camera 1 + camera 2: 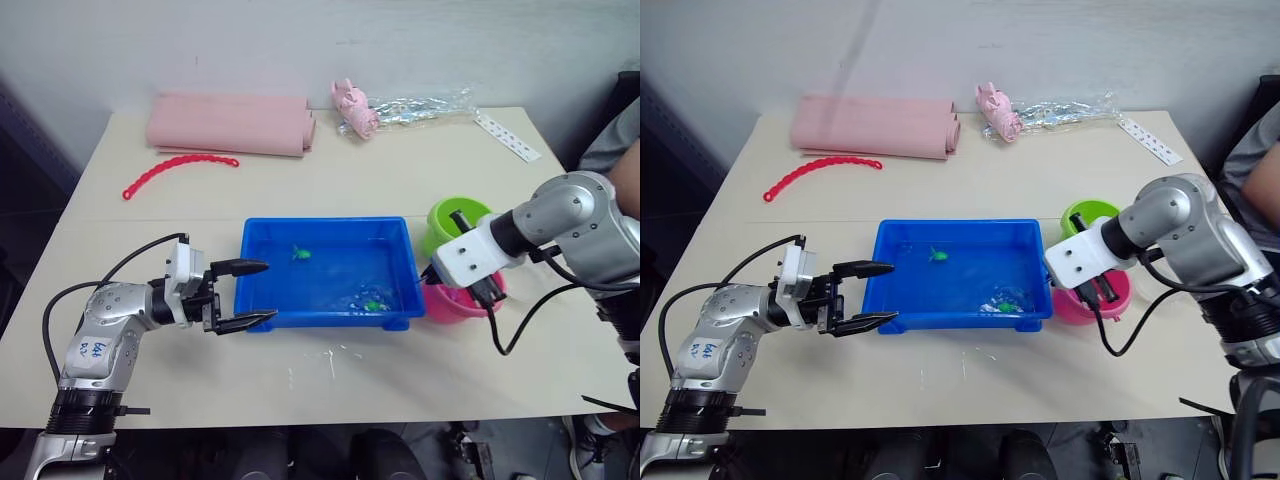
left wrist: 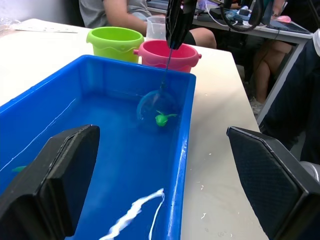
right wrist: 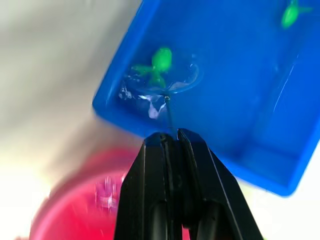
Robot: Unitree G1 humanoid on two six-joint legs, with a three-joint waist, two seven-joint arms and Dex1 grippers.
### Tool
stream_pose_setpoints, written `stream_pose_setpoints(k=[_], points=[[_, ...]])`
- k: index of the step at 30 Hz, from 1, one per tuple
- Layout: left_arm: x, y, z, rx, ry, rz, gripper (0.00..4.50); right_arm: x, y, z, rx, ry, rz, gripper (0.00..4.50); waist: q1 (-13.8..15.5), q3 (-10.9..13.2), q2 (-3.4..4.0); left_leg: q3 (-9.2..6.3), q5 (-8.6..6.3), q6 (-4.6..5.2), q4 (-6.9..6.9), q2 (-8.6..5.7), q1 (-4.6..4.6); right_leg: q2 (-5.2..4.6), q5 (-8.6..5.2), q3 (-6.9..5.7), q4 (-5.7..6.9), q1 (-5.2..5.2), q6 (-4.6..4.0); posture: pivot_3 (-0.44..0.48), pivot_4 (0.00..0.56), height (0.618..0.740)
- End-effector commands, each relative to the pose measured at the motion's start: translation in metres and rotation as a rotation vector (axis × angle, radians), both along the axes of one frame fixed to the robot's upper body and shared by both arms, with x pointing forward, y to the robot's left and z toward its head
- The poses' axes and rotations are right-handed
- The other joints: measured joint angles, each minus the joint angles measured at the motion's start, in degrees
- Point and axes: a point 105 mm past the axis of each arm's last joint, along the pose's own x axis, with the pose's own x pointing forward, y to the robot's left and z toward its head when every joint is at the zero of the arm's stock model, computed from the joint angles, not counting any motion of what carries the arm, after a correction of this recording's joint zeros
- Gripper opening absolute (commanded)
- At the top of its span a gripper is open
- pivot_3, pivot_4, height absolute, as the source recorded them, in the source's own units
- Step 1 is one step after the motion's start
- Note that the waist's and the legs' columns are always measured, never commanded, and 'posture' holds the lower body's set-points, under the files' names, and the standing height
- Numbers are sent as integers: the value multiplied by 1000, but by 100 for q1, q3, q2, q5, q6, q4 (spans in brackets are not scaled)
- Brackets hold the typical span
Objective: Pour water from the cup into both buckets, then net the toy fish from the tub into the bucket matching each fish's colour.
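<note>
Right wrist view: net (image 3: 162, 75), round clear mesh on a thin dark handle, dipped in the tub (image 3: 260, 125) around a green fish (image 3: 159, 62).
Right gripper (image 3: 171, 136): fingers clamped on the net handle, above the pink bucket (image 1: 455, 303).
Second green fish (image 1: 300, 253): at the tub's far side.
Green bucket (image 1: 452, 215): touching the pink one, on the counter (image 1: 330, 180).
Left gripper (image 1: 252, 294): fingers apart, at the tub's left wall.

Right pincer (image 3: 171, 137) clamped on net (image 3: 165, 80), green fish (image 3: 159, 62) inside.
</note>
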Motion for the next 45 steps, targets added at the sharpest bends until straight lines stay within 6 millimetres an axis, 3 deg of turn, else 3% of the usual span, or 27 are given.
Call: stream_pose_setpoints(k=[1, 6, 16, 22, 26, 30, 36, 45], points=[[-1, 6, 2, 0, -21, 11, 4460, -4, 2, 5, 138, 71, -73, 0, 0, 0, 0, 0, 0, 0, -1, 0, 0, 0, 0, -1, 0, 0, 0, 0, 150, 740], [0, 10, 1, 0, -18, 23, 4460, -7, -7, -16, 342, 214, -161, 0, 21, 0, -1, -3, -1, 1, -3, -1, -3, -1, 0, -8, 0, 4, 0, 0, 150, 740], [-1, 14, 2, 3, -4, 29, 4460, -3, -8, -14, 645, 303, -275, 0, 3, 0, -1, -2, -1, 0, -6, 0, -1, 3, 0, -7, 0, 1, 0, 0, 150, 740], [2, 13, 8, -9, -10, 34, 4460, -6, -15, -13, 723, 326, -306, 0, 16, 0, -1, -2, -1, 0, -2, -1, -2, -1, 0, -5, -3, 3, 0, 0, 150, 740], [2, 14, 9, -6, -10, 37, 4460, -1, -24, -23, 613, 230, -329, 0, 9, 0, -1, -2, -1, 0, -3, -1, -1, 0, 0, -5, -2, 2, 0, 0, 150, 740], [5, 26, 10, 31, -22, 81, 4460, 15, -15, -19, 575, 125, -347, 0, -8, 0, 0, 0, -1, -1, -3, -1, -1, 1, 0, -5, -1, 0, 0, 0, 150, 740], [-3, 64, -4, 168, 17, 115, 4460, 15, 16, -25, 521, 163, -277, 0, -79, 0, 0, 1, 0, -8, -17, 2, 6, 5, 0, -3, -1, -2, 0, 0, 150, 740], [-15, 75, -6, 189, 37, 155, 4460, 20, 60, -33, 451, 205, -218, 0, -135, 0, -2, -2, -3, -6, -21, 0, 1, -1, 0, -2, 11, -6, 0, 0, 150, 740]])
